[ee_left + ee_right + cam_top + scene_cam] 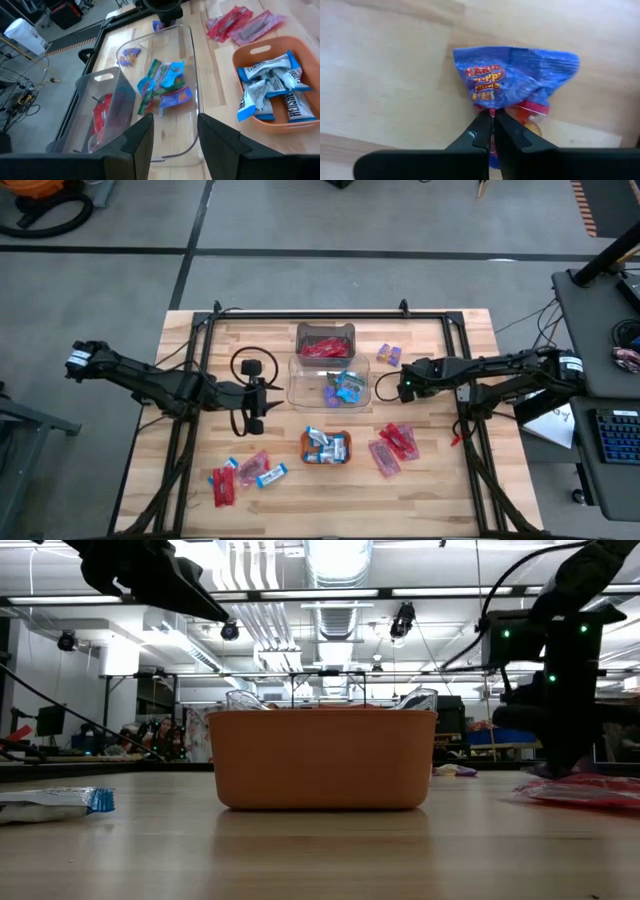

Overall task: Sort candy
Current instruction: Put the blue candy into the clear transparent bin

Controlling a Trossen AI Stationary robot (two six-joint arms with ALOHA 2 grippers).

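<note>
Table split by type: reds in the far bin, blues in the clear bin, bars in the orange tray. Left gripper parked at 9 o'clock of the bin, fingers apart, empty. Right gripper at 3 o'clock, pinched tight on a blue packet, probably bin-bound. Loose candy around 7 and 5.

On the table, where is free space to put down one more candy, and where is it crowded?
Bare wood lies at the front edge between the left candy cluster and the orange tray, and in the far left corner of the table. It is crowded mid-table, around the two clear bins and the red packets.
</note>
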